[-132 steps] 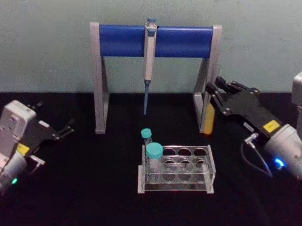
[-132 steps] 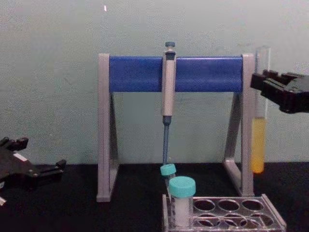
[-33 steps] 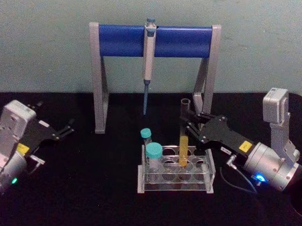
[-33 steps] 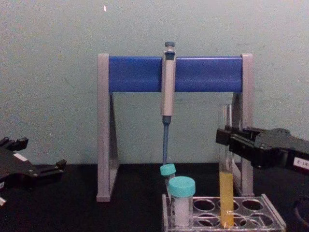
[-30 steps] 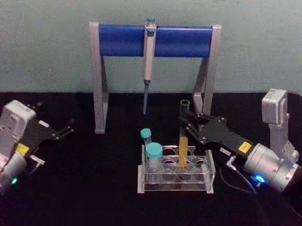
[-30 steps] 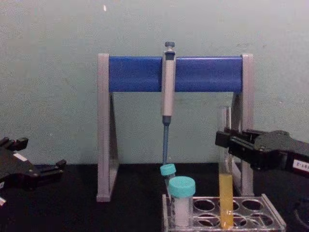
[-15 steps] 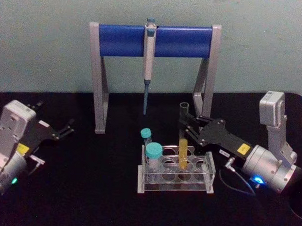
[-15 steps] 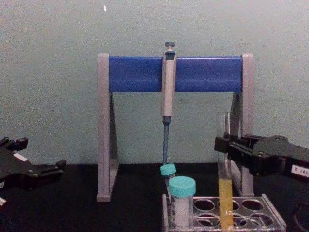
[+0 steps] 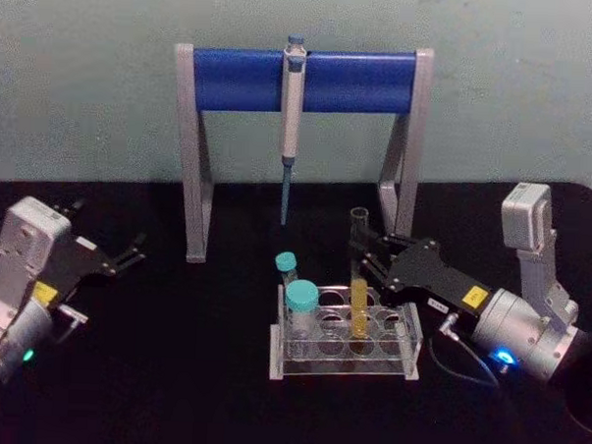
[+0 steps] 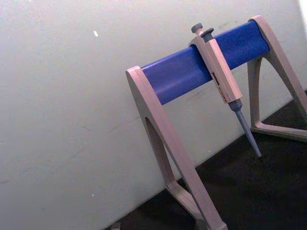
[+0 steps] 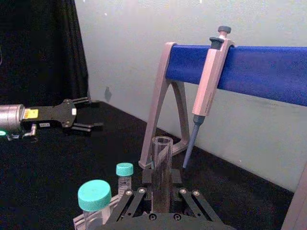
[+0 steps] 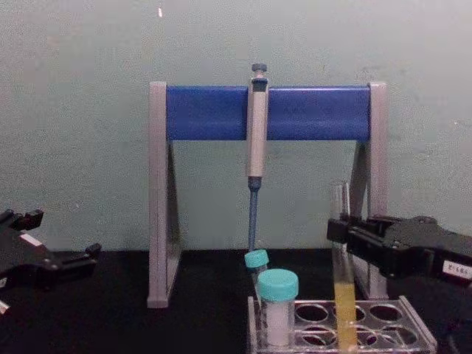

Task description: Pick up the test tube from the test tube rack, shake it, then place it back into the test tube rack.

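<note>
Head view: test tube (image 9: 357, 298) in rack (image 9: 341, 367).

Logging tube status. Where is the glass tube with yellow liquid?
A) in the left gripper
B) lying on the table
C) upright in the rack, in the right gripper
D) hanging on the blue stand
C: the test tube stands upright in the test tube rack, with the right gripper closed around its upper part.
</note>
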`<state>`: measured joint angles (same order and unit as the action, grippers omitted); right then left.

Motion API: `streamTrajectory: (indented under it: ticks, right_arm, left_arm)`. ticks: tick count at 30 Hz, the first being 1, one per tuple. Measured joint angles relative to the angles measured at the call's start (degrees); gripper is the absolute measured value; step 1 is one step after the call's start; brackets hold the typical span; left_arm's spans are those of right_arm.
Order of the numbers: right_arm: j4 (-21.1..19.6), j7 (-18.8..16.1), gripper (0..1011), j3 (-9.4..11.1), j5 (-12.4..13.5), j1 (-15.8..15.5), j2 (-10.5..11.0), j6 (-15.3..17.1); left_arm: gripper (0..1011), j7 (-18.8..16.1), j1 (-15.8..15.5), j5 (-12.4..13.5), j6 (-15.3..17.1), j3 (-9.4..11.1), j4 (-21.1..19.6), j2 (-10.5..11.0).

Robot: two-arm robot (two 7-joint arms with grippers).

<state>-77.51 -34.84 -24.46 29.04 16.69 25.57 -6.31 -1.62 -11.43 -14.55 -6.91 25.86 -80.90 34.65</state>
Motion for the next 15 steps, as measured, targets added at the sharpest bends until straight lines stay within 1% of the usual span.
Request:
streamTrajectory:
  ticks: [15]
  right_arm:
    - [0.3, 0.2, 229, -0.3, -0.5, 0.3, 0.1, 0.8]
  left_arm:
    - [1001, 0.0, 0.0, 0.0, 0.0, 0.0, 0.0, 0.0]
